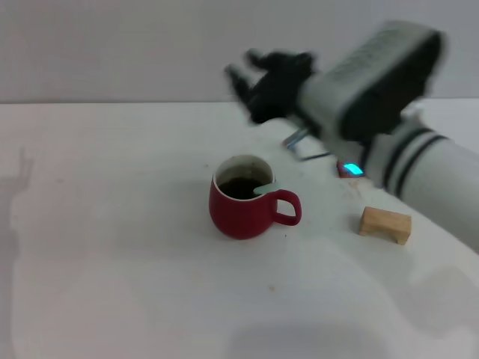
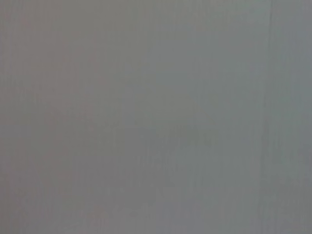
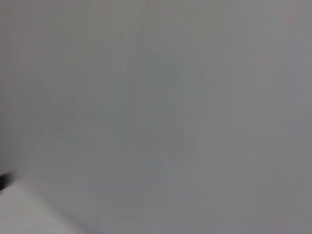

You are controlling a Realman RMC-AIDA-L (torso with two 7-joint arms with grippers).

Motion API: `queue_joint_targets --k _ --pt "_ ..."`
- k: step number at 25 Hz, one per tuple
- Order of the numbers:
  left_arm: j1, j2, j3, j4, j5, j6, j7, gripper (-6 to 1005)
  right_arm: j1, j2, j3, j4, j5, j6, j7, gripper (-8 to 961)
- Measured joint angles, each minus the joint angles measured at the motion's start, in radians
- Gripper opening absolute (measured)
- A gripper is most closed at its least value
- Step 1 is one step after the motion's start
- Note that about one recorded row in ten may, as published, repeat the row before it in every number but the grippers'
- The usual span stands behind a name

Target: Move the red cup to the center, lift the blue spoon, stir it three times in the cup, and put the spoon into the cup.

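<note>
1. The red cup point(image 1: 241, 206) stands mid-table, so I judge the move done
2. The blue spoon point(image 1: 265, 188) rests inside it, handle on the rim; stirring seems finished
3. My right gripper point(image 1: 271, 78) hangs raised beyond the cup, jaws apart, holding nothing; my left is unseen

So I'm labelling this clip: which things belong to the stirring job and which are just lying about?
Job:
- red cup, mid-table
- blue spoon, resting in the cup
- right gripper, raised behind the cup, open and empty

Lying about:
- wooden block
- flat object under the right arm, unclear what

Left arm out of view.
</note>
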Motion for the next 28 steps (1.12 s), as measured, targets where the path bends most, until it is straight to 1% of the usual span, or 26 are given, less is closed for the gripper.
queue_joint_targets --k 1,3,4,5,8,9,10,13,15,17,20,24,28 --pt "-0.003 -0.001 0.004 -0.001 0.0 0.0 0.0 861 -0.019 0.0 0.0 -0.02 -0.003 -0.067 0.0 297" --pt "-0.005 -0.001 0.004 -0.001 0.0 0.0 0.0 861 -0.058 0.002 0.006 -0.084 0.0 -0.259 0.002 297" --pt "-0.009 -0.001 0.004 -0.001 0.0 0.0 0.0 861 -0.08 0.003 0.019 -0.164 0.029 -0.424 0.009 297" --pt "-0.013 -0.001 0.005 -0.001 0.0 0.0 0.0 861 -0.08 0.003 0.019 -0.164 0.029 -0.424 0.009 297" --pt "-0.022 -0.002 0.006 -0.001 0.001 -0.002 0.0 861 -0.101 0.004 0.031 -0.299 0.178 -0.698 0.008 297" --pt "-0.022 -0.002 0.006 -0.001 0.001 -0.002 0.0 861 -0.112 0.004 0.032 -0.379 0.3 -0.856 0.007 297" --pt "-0.026 -0.003 0.006 -0.001 0.002 -0.004 0.0 861 -0.112 0.004 0.032 -0.379 0.3 -0.856 0.007 297" --pt "-0.03 -0.004 0.008 -0.001 0.002 -0.006 0.0 861 -0.126 0.001 0.033 -0.503 0.463 -1.05 0.019 297" --pt "-0.033 -0.004 0.011 -0.001 0.003 -0.006 0.0 861 -0.128 -0.002 0.036 -0.587 0.536 -1.14 0.048 297" --pt "-0.033 -0.004 0.011 -0.001 0.003 -0.007 0.0 861 -0.127 -0.004 0.048 -0.675 0.568 -1.199 0.097 297" --pt "-0.034 -0.004 0.011 -0.001 0.002 -0.012 -0.001 861 -0.123 -0.009 0.067 -0.765 0.571 -1.218 0.169 297" --pt "-0.033 -0.005 0.011 -0.001 0.002 -0.01 -0.024 861 -0.107 -0.014 0.081 -0.84 0.57 -1.221 0.187 297" --pt "-0.02 -0.005 0.017 -0.01 0.002 0.0 -0.066 861 -0.092 -0.026 0.087 -0.883 0.57 -1.219 0.189 297"
